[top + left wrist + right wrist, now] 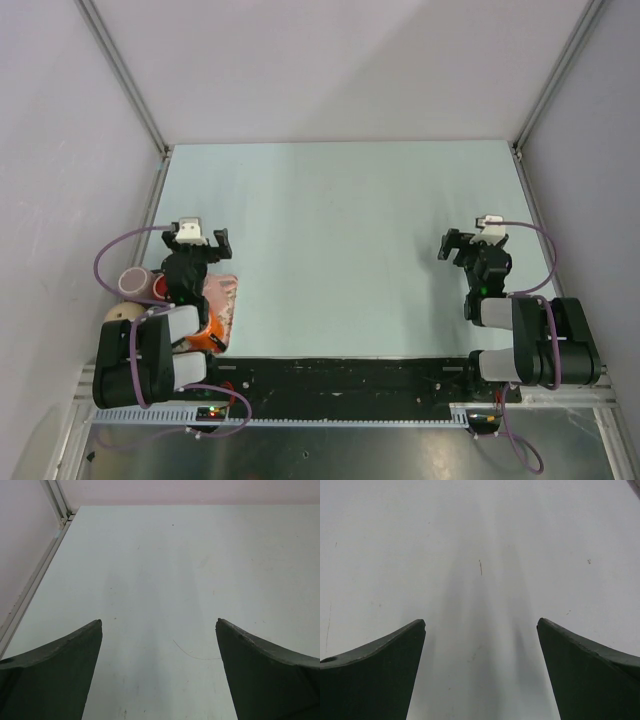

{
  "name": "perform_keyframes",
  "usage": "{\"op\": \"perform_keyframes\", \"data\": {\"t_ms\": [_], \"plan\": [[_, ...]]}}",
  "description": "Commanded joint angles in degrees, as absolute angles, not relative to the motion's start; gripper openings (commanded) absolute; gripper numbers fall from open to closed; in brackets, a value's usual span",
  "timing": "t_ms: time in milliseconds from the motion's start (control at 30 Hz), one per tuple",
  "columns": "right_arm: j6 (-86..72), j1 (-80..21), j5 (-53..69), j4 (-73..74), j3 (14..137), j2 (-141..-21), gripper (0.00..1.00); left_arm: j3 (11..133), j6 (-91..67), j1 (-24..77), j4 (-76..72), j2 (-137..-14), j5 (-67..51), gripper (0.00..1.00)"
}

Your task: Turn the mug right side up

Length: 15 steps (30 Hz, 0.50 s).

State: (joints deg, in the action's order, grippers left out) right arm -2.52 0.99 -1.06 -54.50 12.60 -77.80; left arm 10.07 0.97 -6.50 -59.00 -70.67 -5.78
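Over the table (330,220), left end effector (159,625) and right end effector (481,622) gape wide.

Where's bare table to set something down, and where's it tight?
Free: the whole middle of the table between the left gripper and right gripper, back to the far edge. Crowded: near-left corner, around the pink mug, patterned pouch and orange item.
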Motion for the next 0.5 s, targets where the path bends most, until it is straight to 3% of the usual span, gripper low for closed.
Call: {"op": "perform_keyframes", "data": {"t_ms": [0,200,267,467], "plan": [[-3.35,1.48,-1.66,-55.73,14.32,-77.64,1.00,9.76,1.68,-6.33,-61.22,-70.75,-5.71,0.98],[-3.75,1.52,-2.35,-43.19,17.11,-67.83,1.00,9.46,1.06,-6.55,-61.15,-68.46,-5.46,0.98],[-3.60,1.61,1.06,-37.47,19.24,-63.56,1.00,13.44,1.56,-7.04,-49.43,-62.95,-8.38,0.98],[-6.93,1.18,17.42,-27.00,24.01,-53.86,1.00,43.11,16.35,-3.68,0.52,-57.76,-25.94,0.98]]}}
